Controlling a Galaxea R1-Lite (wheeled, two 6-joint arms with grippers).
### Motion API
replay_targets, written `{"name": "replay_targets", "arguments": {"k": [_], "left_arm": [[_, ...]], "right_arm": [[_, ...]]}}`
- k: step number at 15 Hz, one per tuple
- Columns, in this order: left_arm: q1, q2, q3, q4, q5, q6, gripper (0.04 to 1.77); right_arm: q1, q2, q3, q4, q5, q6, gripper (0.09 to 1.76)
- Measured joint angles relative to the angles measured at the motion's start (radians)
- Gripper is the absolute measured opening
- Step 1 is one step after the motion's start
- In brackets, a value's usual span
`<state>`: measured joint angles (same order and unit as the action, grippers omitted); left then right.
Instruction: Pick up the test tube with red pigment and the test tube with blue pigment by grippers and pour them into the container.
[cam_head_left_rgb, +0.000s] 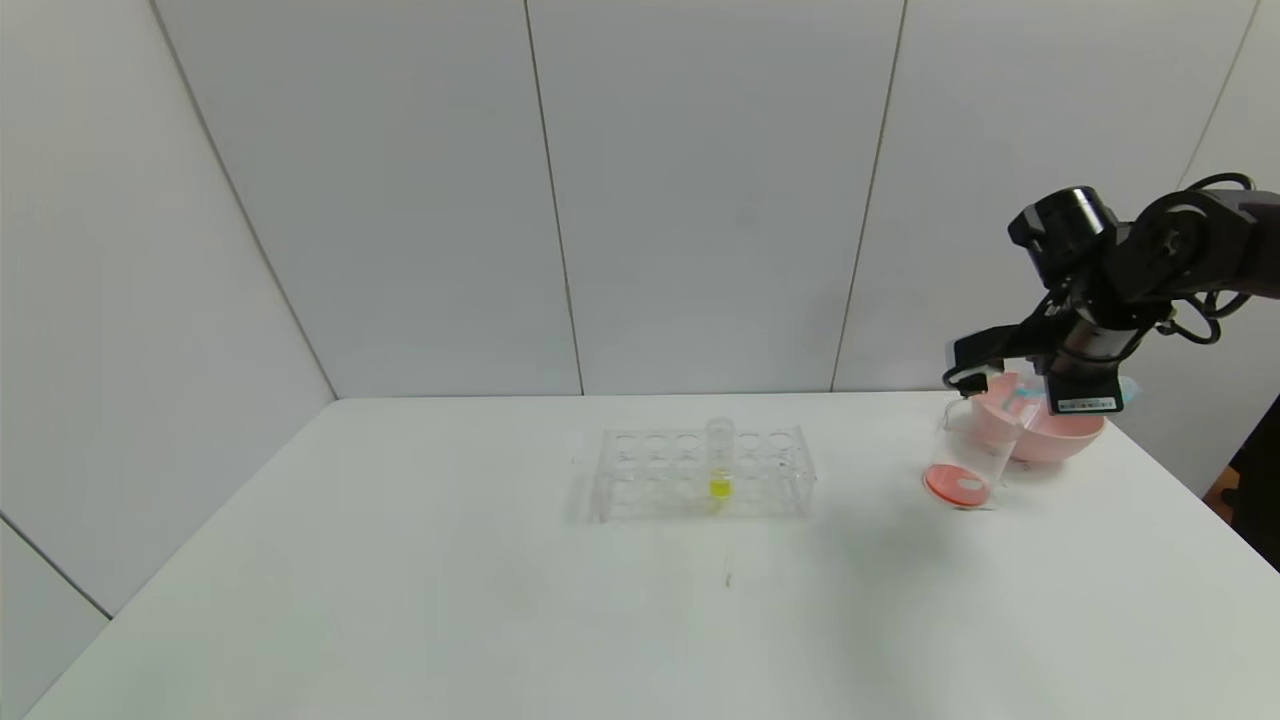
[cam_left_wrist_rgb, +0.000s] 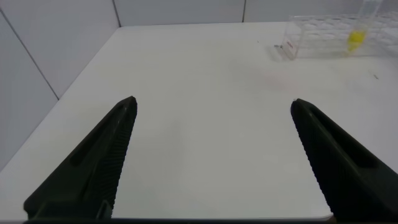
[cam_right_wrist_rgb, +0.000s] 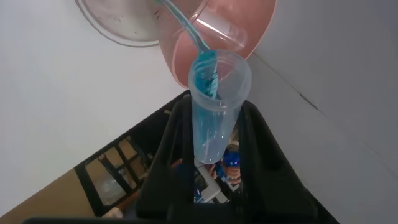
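my left claw (cam_left_wrist_rgb: 211, 155) is raised over the bare near-left part of the white tabletop (cam_head_left_rgb: 400, 600), its two fingers spread wide with nothing between them. toward the middle stands the clear tube rack (cam_head_left_rgb: 700, 473), with one tube of yellow pigment (cam_head_left_rgb: 719, 470) upright in a hole near its centre. further right is the container (cam_head_left_rgb: 968, 455), a clear beaker that looks tilted, with orange-red pigment pooled at its bottom; it touches or overlaps the pink bowl (cam_head_left_rgb: 1050, 435) just behind it. my right claw (cam_right_wrist_rgb: 214, 134) is raised above the container's rim, pinching the test tube with blue pigment (cam_right_wrist_rgb: 214, 99), which is tipped mouth-first toward the container. a cyan streak runs from the tube's mouth into the container. i think the test tube with red pigment is out of sight, though the view there is crowded.
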<state>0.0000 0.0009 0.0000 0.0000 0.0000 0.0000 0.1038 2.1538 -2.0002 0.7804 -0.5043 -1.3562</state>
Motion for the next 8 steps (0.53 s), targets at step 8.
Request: {"name": "replay_targets", "arguments": {"k": [8], "left_arm": [[0.000, 0.000, 0.000, 0.000, 0.000, 0.000, 1.76]], "right_arm": [[0.056, 0.003, 0.000, 0.000, -0.185, -0.107, 0.48]]}}
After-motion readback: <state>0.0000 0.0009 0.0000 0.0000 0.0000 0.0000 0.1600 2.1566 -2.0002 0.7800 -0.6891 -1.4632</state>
